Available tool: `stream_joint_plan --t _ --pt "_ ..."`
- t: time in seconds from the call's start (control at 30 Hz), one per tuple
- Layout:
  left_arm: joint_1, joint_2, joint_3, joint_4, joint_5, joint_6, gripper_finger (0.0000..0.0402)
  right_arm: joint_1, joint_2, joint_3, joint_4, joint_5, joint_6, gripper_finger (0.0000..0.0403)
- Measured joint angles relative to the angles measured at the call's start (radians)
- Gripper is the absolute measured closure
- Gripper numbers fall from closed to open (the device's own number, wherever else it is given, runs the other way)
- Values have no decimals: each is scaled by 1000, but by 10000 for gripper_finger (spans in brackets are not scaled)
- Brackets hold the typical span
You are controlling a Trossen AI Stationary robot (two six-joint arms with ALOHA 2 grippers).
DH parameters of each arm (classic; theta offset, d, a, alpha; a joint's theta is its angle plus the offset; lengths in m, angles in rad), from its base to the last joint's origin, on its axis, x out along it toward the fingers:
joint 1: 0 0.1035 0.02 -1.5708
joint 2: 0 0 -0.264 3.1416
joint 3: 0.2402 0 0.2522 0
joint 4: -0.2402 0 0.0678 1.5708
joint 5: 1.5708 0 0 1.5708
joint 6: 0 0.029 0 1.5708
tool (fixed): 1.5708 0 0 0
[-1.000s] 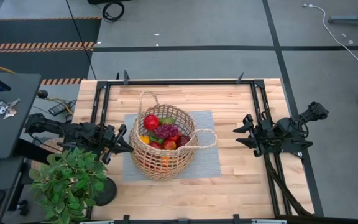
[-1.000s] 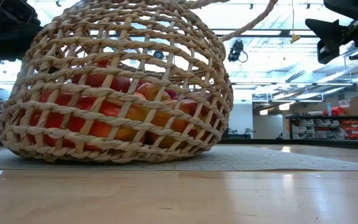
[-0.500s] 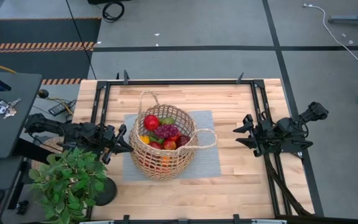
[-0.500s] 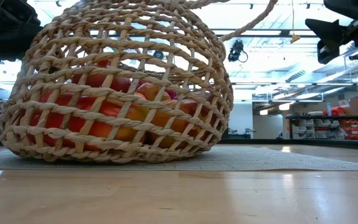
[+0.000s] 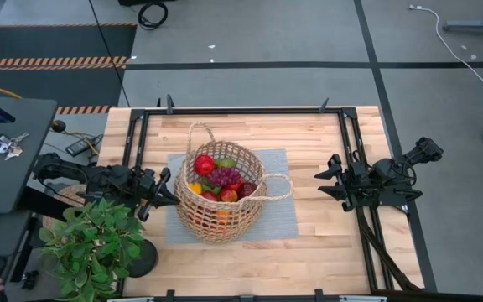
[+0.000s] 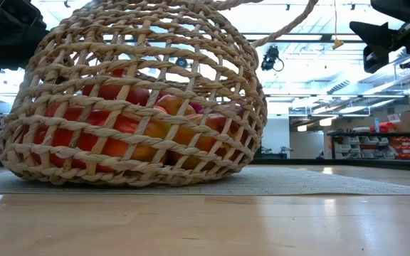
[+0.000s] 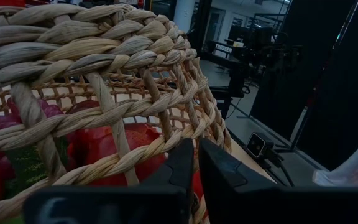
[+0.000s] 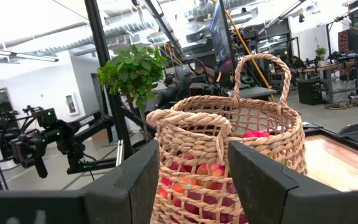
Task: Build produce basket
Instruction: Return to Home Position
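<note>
The tan wicker basket (image 5: 220,197) stands on a grey mat (image 5: 279,218) at the table's middle. Its base rests on the mat. The produce lies inside: a red apple (image 5: 205,164), purple grapes (image 5: 225,176) and more red and orange fruit (image 6: 119,135). My left gripper (image 5: 171,195) is level at the basket's left side, with its fingers shut (image 7: 196,163) right in front of the woven wall (image 7: 104,112). My right gripper (image 5: 324,180) waits open near the table's right edge. It is clear of the basket's right loop handle (image 5: 279,186) and faces the basket (image 8: 229,162). My left gripper's shut fingertips (image 7: 188,155) come level from the table's left, close to the basket's left wall just under the rim (image 7: 135,99). I cannot tell whether they touch the weave.
A leafy potted plant (image 5: 90,247) stands at the near left corner, close beside my left arm. A dark stand with keys (image 5: 7,151) is off the table's left edge. Black frame rails (image 5: 241,111) run along the table's edges. Bare wood lies to the right of the mat.
</note>
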Motion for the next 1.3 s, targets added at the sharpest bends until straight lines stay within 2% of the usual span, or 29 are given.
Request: stream_joint_plan --t 1.3 --pt "0 0 0 0 0 1 370 0 0 0 0 0 0 206"
